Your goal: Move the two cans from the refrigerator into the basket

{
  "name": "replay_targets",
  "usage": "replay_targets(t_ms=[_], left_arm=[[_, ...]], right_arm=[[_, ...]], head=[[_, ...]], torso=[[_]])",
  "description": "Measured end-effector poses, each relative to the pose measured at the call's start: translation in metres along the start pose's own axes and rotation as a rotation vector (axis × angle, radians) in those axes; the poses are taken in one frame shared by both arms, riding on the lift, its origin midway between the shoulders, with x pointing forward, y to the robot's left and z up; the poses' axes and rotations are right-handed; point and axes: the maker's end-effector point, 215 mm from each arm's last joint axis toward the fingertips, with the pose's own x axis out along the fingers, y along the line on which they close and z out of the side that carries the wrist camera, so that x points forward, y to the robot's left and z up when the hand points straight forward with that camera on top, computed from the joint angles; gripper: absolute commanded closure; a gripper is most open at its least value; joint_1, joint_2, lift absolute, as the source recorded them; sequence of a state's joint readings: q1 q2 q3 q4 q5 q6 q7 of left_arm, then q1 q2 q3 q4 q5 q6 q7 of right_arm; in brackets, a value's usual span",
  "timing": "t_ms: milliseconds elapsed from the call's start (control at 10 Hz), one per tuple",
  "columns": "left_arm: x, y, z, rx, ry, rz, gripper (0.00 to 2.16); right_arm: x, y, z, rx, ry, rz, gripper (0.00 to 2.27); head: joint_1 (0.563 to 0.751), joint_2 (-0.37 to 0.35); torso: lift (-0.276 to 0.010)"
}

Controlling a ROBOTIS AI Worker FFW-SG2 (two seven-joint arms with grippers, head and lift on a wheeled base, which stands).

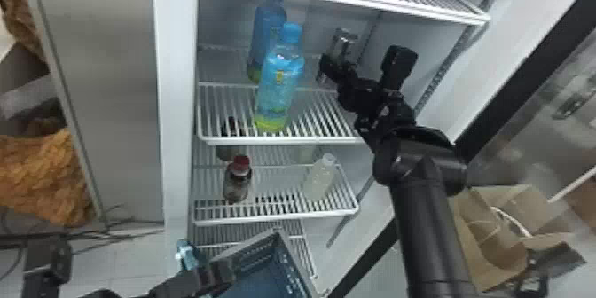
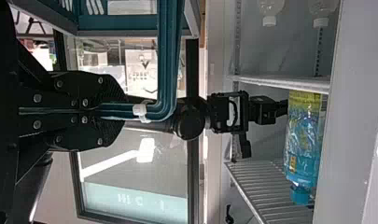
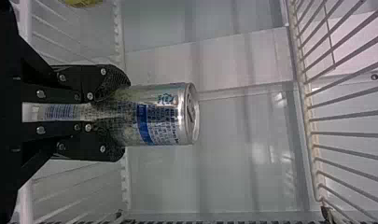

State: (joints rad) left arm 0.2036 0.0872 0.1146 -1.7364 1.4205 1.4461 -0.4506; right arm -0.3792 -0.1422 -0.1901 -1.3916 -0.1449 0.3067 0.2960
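- Can (image 3: 165, 114) at the far right inside the refrigerator (image 1: 177, 97), upright, its lower part between the jaws of the right gripper (image 1: 333, 65) and its top standing clear of them; these jaws are clamped on it.
- Left gripper (image 1: 224, 270) at the near side, its jaws closed on the rim of the basket (image 1: 261, 277), which is low in front of the shelves.
- Count: one can is visible, and one basket.
- Two large blue bottles (image 1: 278, 91) stand left of the can, one nearer, one farther.
- On the shelf below, one red-capped dark bottle (image 1: 237, 184) is at left and one pale bottle (image 1: 319, 182) at right; shapes behind them are partly hidden.
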Motion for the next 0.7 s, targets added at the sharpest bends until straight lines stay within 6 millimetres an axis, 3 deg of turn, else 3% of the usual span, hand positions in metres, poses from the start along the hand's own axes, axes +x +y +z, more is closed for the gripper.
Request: replay_targets(t_ms=[400, 700], left_arm=[[0.000, -0.001, -0.001, -0.003, 0.000, -0.004, 1.20], [-0.001, -0.002, -0.001, -0.003, -0.001, -0.008, 1.20]], right_arm=[[-0.026, 0.008, 0.006, -0.029, -0.019, 0.013, 1.28], [-0.057, 0.021, 0.007, -0.036, -0.022, 0.040, 1.28]], head=[[0.695, -0.350], [0.695, -0.350]], torso=[[-0.035], [-0.035]])
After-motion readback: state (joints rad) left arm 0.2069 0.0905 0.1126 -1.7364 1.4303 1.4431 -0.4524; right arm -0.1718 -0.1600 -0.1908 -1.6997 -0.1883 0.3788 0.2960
